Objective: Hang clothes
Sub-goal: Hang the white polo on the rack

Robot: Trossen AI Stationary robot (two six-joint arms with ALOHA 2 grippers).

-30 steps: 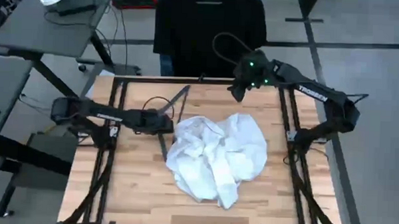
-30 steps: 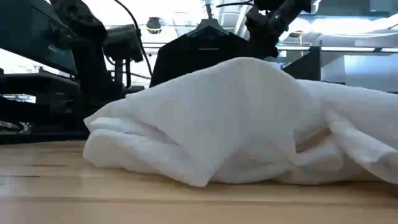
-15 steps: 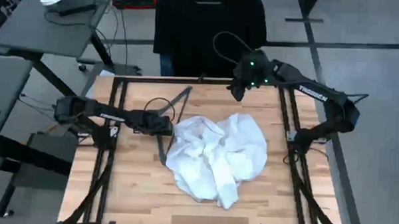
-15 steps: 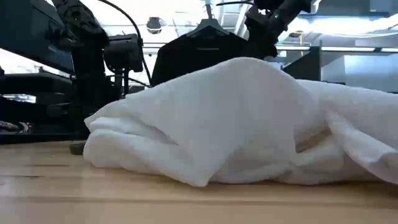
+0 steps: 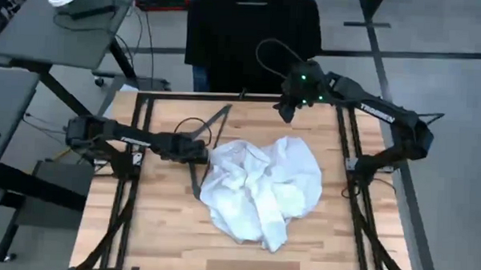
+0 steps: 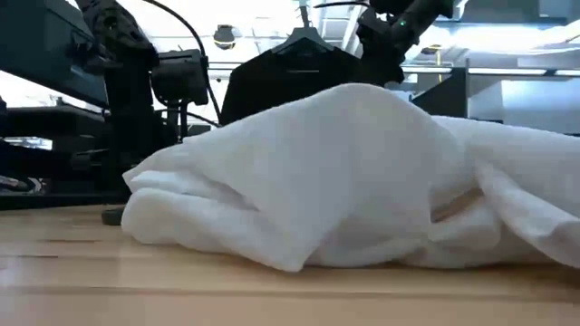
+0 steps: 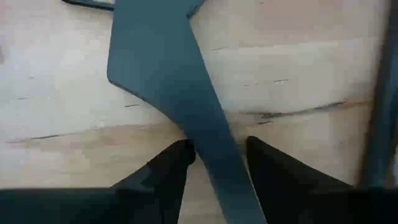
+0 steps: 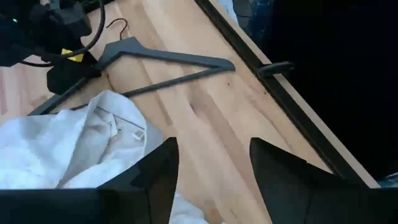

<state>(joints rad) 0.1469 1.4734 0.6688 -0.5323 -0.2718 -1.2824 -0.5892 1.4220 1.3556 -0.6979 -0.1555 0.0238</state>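
From above, the white top (image 5: 260, 192) lies crumpled mid-table, the black top (image 5: 252, 35) hangs beyond the far edge, and a dark hanger (image 5: 211, 134) lies on the wood. The left gripper (image 5: 205, 154) sits low beside the heap's left edge; the right gripper (image 5: 284, 112) hovers over the far side.

At table height, the white heap fills the view.

Left wrist: parted fingers straddle a hanger arm — not clamped.

Right wrist: its jaws stand apart, empty, above bare wood.

overhead cam down, low cam level, wrist cams close, shared white top (image 5: 260, 190)
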